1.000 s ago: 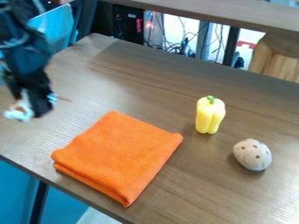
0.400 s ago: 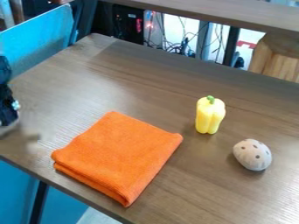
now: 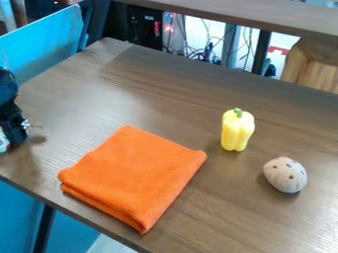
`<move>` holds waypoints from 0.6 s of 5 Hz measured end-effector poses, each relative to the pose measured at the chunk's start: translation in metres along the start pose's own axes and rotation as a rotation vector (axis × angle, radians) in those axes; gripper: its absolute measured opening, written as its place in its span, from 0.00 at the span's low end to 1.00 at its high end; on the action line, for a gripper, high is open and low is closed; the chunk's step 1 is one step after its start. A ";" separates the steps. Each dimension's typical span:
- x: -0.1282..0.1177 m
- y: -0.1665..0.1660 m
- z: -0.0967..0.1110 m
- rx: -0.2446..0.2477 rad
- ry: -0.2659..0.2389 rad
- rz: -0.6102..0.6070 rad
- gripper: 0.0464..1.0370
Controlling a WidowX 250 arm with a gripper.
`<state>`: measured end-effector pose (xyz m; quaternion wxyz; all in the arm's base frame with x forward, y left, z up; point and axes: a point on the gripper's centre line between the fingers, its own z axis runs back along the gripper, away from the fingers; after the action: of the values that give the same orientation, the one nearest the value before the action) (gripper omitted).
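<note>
We see the folded orange cloth [image 3: 135, 175] lying on the worktop [image 3: 99, 106], the gripper [image 3: 15, 136] nearby at the view's left edge; we cannot tell how wide it is. Right of the cloth are a yellow bell pepper [image 3: 236, 132] and a spotted potato [image 3: 285, 175].

No readable text, no legible labels or numbers

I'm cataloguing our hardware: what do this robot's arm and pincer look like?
The arm is black and bulky, with a rounded outline where it shows. The pincer is also black, with a small silvery detail on its side.
</note>
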<state>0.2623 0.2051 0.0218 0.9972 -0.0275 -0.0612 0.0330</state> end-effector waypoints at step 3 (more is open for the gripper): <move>0.017 -0.039 0.025 -0.038 -0.065 0.029 0.96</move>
<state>0.2787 0.1688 0.0511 0.9934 -0.0460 -0.0938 0.0470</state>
